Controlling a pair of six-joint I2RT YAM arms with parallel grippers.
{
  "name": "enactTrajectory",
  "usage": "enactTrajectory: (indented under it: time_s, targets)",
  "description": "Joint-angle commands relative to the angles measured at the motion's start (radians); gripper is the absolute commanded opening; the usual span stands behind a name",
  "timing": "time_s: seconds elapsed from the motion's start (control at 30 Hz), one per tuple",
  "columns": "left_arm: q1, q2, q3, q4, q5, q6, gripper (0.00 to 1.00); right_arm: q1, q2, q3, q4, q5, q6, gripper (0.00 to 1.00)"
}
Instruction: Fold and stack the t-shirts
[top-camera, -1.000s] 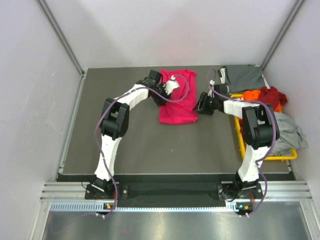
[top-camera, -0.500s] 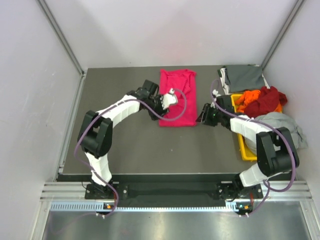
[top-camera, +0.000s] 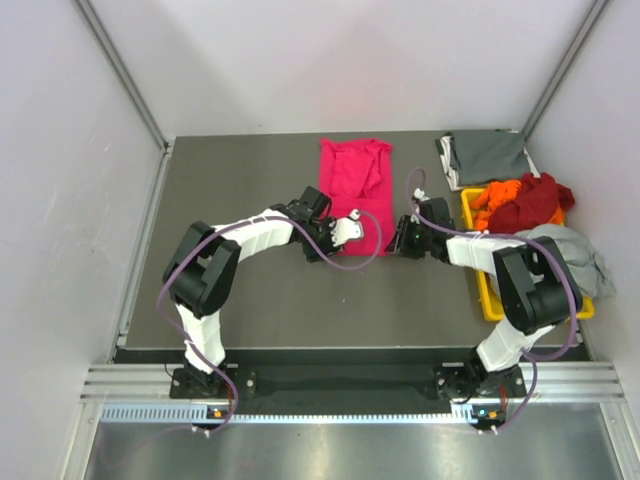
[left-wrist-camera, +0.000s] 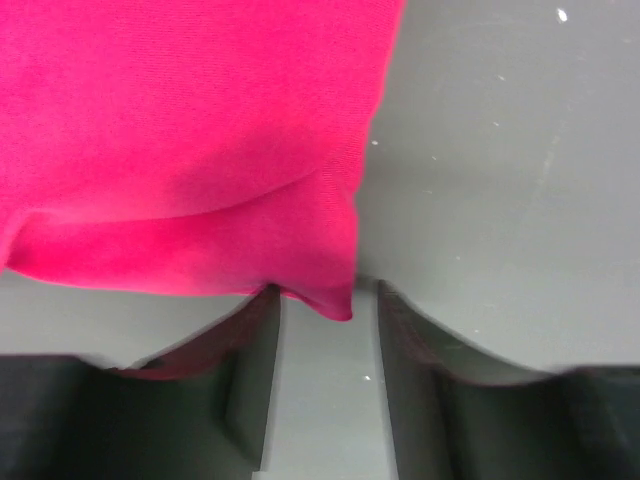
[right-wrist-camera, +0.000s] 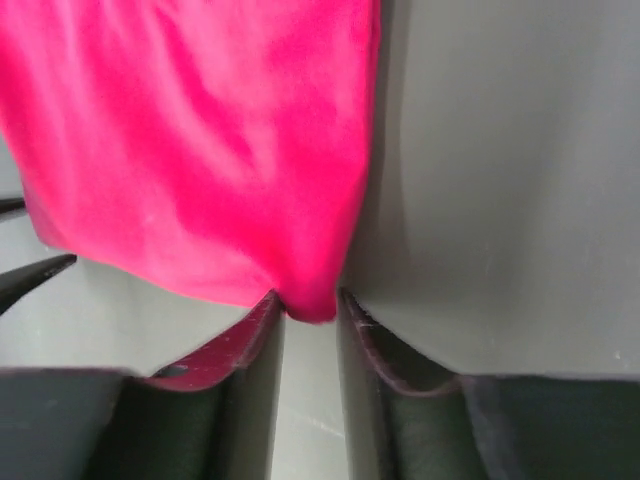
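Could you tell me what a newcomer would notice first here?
The magenta t-shirt, folded lengthwise at the far middle of the table, stands out first; the left arm and right arm each hold parted jaws at one of its near corners. At the right edge a yellow bin holds an orange shirt, a dark red shirt and a light grey shirt; a folded dark grey shirt lies beyond it.
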Motion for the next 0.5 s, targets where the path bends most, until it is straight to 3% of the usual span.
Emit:
enactTrajectory:
  time_s: [0.0,0.03,0.07,0.1,0.17,0.47]
  targets:
    - [0.0,0.018,-0.001,0.073,-0.011,0.002,0.42,0.001,0.026,0.014,0.09,0.012,-0.003,0.26]
    - [0.0,0.022,0.0,0.073,-0.019,-0.005,0.32,-0.002,0.028,0.012,0.099,0.007,-0.004,0.22]
    - [0.0,0.024,0.0,0.073,-0.03,-0.006,0.1,-0.005,0.031,0.018,0.102,0.006,-0.003,0.17]
    - [0.0,0.026,0.005,0.067,-0.037,-0.011,0.0,-0.007,0.033,0.029,0.094,0.003,-0.01,0.08]
    - [0.002,0.027,0.017,0.029,-0.045,-0.017,0.0,-0.018,0.022,0.032,0.071,0.001,-0.021,0.0]
    - [0.025,-0.094,-0.118,-0.057,-0.1,0.026,0.0,-0.036,-0.113,-0.031,-0.211,-0.042,-0.153,0.0]
